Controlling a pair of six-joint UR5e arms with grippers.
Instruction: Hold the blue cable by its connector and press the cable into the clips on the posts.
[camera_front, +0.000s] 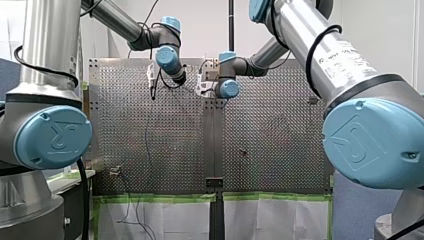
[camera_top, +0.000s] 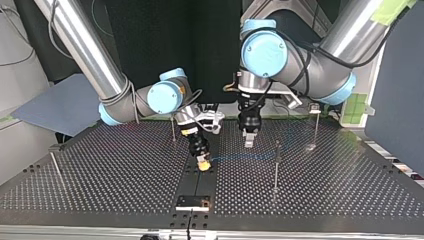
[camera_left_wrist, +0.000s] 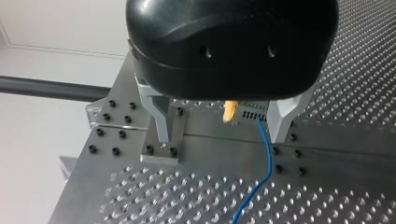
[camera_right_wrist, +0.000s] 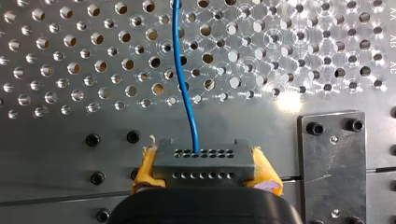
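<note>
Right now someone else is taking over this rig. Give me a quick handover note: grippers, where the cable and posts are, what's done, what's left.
My right gripper: shut on the dark connector, with a yellow pad on each side, low over the table.
My left gripper: open and holding nothing, hanging over the table close to the blue cable.
Cable: it leaves the connector and lies along the table toward the nearest post.
Done: the connector is grasped.
Left: pressing the cable into the clips. No view shows it seated in one yet.
</note>
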